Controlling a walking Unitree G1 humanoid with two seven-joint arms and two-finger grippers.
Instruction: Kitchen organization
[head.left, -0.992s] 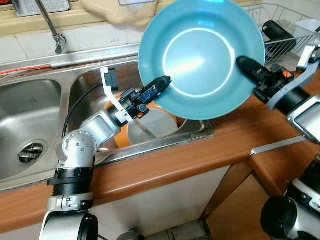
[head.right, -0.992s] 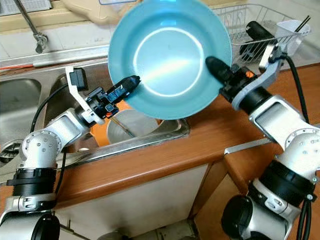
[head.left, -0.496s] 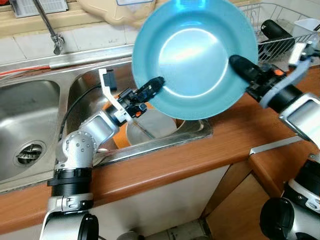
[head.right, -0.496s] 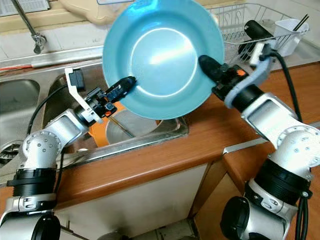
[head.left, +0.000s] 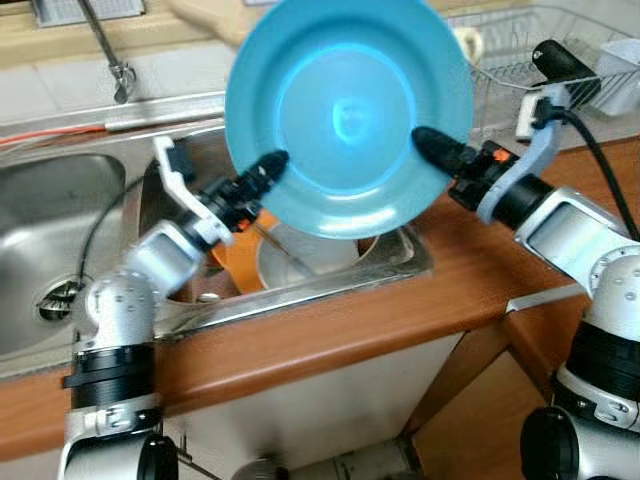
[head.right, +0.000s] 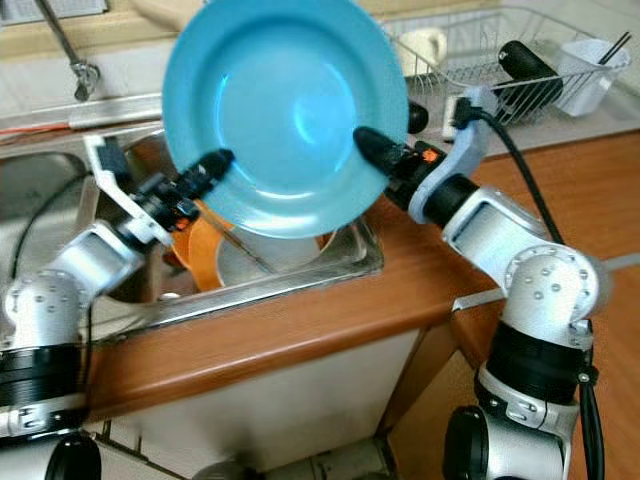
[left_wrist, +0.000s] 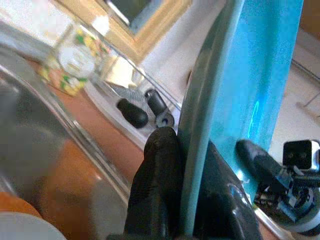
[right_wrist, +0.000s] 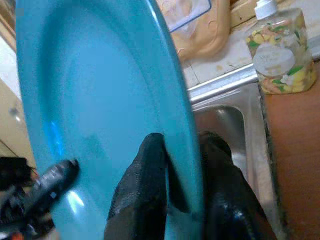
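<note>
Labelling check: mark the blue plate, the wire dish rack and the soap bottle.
round blue plate (head.left: 345, 110), left eye view, centre of its inner face.
white wire dish rack (head.right: 470, 45), right eye view, its back wires.
clear floral soap bottle (right_wrist: 280, 55), right wrist view, its label.

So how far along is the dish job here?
Done: the blue plate is up out of the sink. In hand: left gripper and right gripper each clamp its rim. Left: racking it in the drying rack; a metal bowl and orange dish remain.
</note>
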